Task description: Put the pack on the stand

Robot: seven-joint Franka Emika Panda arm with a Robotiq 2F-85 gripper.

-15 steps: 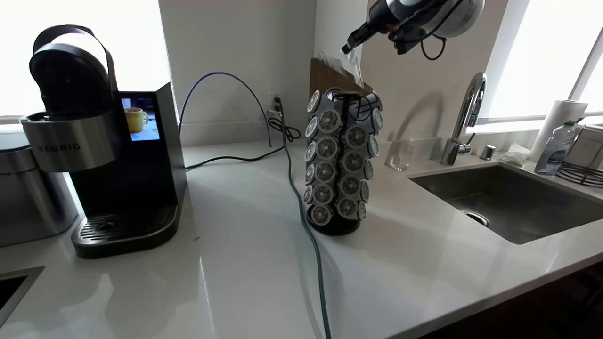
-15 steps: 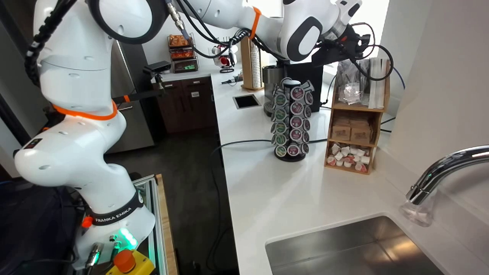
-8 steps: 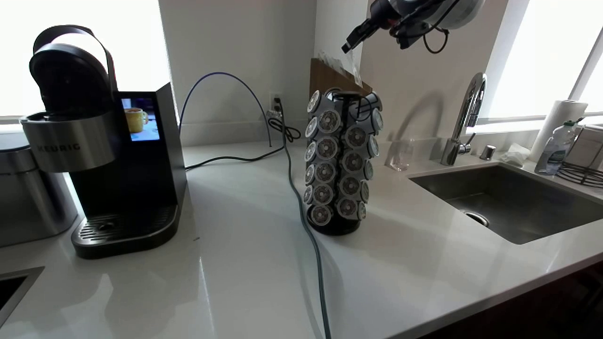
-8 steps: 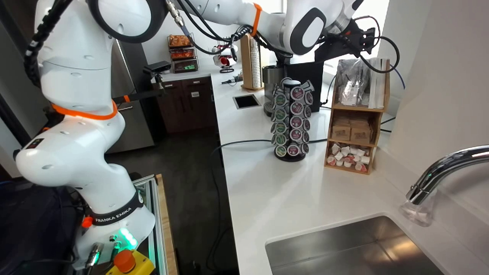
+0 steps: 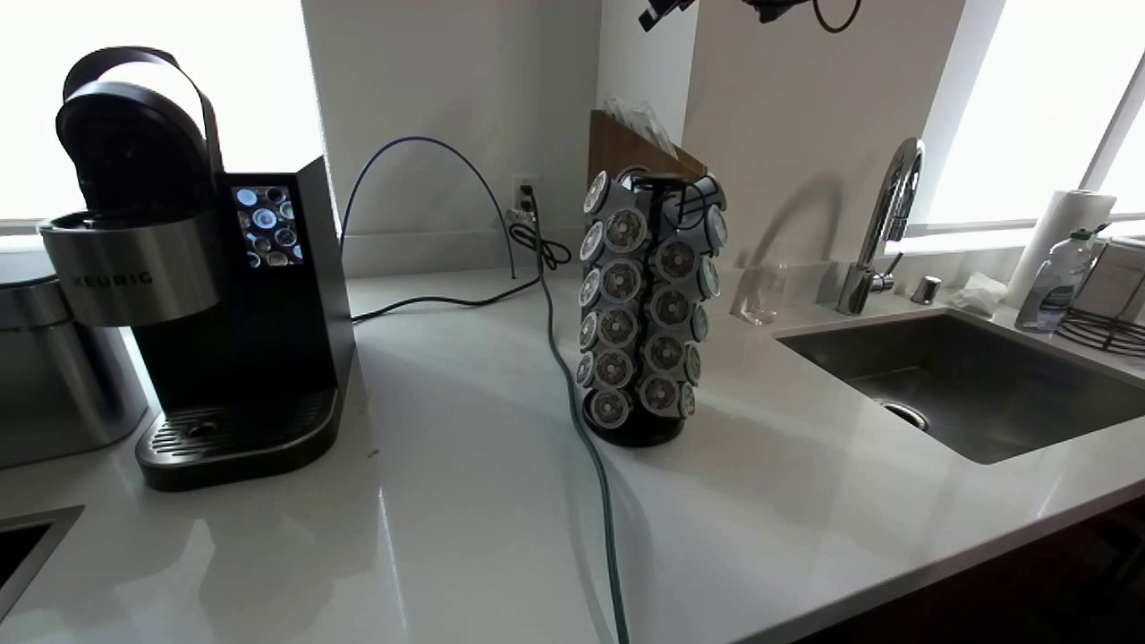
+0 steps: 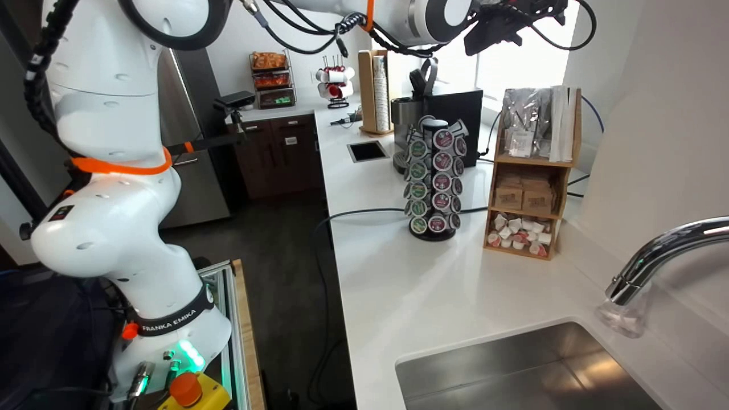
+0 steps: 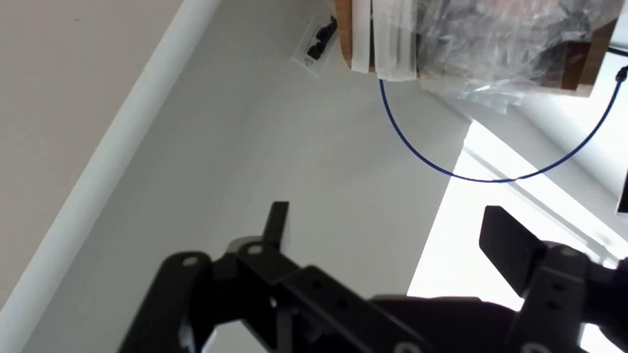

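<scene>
Clear crinkled plastic packs lean in the top compartment of the wooden stand, beside upright white sleeves. Which of them is the task's pack I cannot tell apart. In the wrist view the clear plastic shows at the upper right, within the stand's wooden wall. My gripper is wide open, with only wall and window seen between its fingers. In an exterior view the gripper is high above the stand, apart from it, and is partly cut off by the picture's top edge.
A pod carousel stands close to the wooden stand. Beyond it is a coffee maker. The counter also holds a cable, a sink and a tall faucet. A blue cable arches behind the stand.
My gripper has opened and risen away from the stand. The clear plastic that hung from its fingertips into the top compartment now rests there, free of the gripper.
</scene>
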